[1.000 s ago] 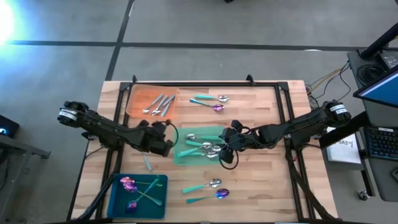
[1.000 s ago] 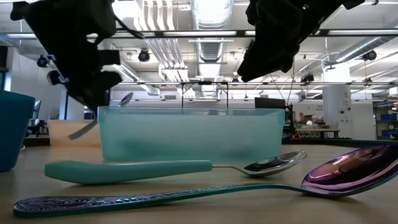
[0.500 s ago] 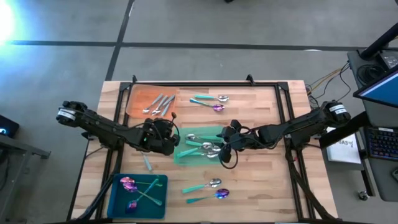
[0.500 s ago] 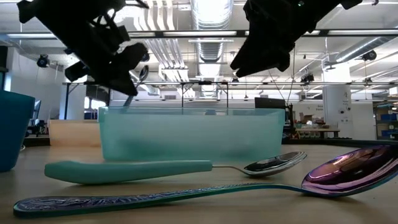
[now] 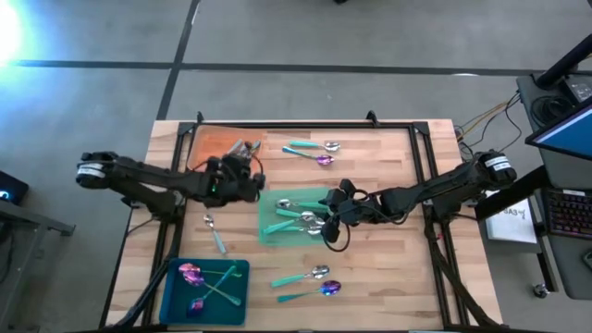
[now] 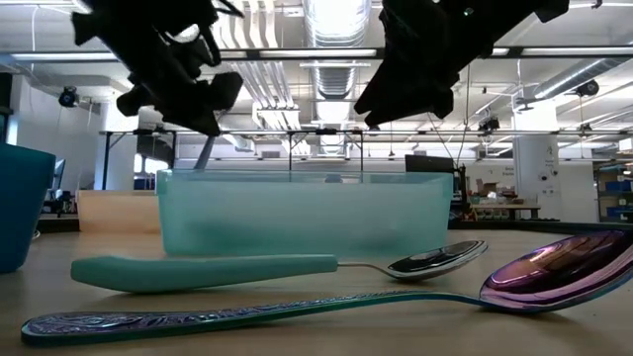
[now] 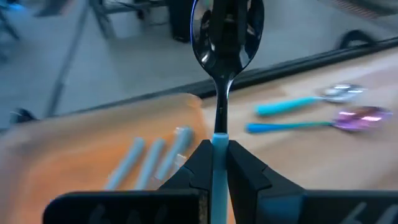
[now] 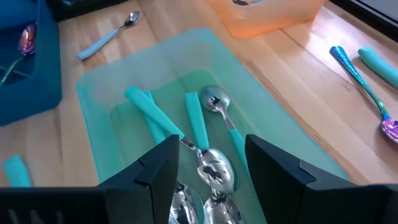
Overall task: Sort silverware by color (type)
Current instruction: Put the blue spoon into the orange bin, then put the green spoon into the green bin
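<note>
While the low view sets the order, nearest first:

Front edge: a purple-headed spoon (image 6: 554,272) and a teal-handled spoon (image 6: 247,269) lie loose on the wooden table (image 5: 388,268), handles running sideways.

Green tray (image 8: 99,99): mid-table, holding several teal-handled silver spoons (image 8: 214,165).

Right gripper (image 8: 208,163): hovering just over that tray, fingers spread apart, nothing between them.

Left gripper (image 7: 217,152): beside the green tray toward the orange one, fingers pressed together on the handle of a silver spoon (image 7: 225,37).

Held spoon's axis: in line with the fingers, bowl leading, pointing toward the orange tray.

Orange tray (image 7: 81,134): far left corner, straight ahead of the left gripper, with pale blue-grey-handled pieces (image 5: 242,148) lying in it.

Judgement: the left arm is the nearer one to that tray; a short reach forward and down looks enough for the drop.

Far side: two more teal-handled spoons (image 5: 313,148) lie loose beside the orange tray.
</note>
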You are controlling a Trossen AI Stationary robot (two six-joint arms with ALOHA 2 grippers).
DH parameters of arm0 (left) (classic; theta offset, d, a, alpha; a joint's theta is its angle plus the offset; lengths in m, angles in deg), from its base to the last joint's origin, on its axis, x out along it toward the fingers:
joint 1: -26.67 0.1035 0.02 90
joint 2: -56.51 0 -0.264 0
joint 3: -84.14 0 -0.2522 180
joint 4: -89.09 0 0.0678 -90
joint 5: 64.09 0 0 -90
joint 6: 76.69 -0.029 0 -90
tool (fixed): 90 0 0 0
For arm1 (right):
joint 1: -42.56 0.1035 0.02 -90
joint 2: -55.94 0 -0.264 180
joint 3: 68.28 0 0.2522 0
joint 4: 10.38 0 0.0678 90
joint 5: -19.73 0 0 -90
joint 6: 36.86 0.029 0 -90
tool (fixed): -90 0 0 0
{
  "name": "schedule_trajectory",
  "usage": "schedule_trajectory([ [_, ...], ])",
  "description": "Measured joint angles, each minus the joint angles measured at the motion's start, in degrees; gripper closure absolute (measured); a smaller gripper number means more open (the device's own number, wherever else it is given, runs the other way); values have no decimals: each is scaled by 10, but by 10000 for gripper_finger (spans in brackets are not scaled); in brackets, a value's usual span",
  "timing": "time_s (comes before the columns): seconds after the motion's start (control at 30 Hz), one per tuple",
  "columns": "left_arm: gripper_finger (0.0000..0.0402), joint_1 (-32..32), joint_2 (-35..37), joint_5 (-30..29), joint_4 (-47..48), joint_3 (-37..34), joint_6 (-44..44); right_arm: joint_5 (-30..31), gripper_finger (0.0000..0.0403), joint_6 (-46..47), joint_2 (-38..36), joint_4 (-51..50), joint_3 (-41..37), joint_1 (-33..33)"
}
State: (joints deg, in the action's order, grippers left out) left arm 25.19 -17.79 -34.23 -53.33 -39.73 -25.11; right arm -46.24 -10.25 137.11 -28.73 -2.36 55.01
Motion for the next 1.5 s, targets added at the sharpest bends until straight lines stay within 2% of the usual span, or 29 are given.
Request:
schedule_trajectory([
  [0.1, 394, 50, 1, 1, 0, 0, -63, 0, 227, 0, 0, -2, 0, 0],
  [0.2, 394, 102, 1, 27, 0, 0, -124, 0, 227, 0, 0, -8, 0, 0],
  [0.33, 390, 165, -6, 51, 0, 0, -170, 0, 227, -1, 0, -11, 0, 0],
  [0.43, 388, 196, -10, 63, 4, 0, -193, 0, 227, -2, 0, -11, 0, 0],
  [0.6, 382, 223, -18, 124, 14, 0, -230, 0, 227, -7, 0, -18, 0, 0],
  [0.97, 294, 226, -24, 132, 21, -1, -255, 0, 227, -48, 0, -51, 0, -19],
  [1.07, 265, 226, -24, 186, 19, -1, -248, 2, 227, -80, -3, -59, 3, -39],
  [1.23, 237, 213, -24, 293, -24, -1, -226, 59, 227, -155, -4, -75, 28, -95],
  [1.3, 236, 197, -24, 313, -70, -1, -236, 49, 227, -192, -2, -91, 40, -127],
  [1.5, 241, 138, -22, 338, -203, -1, -251, -39, 227, -260, 5, -166, 66, -239],
])
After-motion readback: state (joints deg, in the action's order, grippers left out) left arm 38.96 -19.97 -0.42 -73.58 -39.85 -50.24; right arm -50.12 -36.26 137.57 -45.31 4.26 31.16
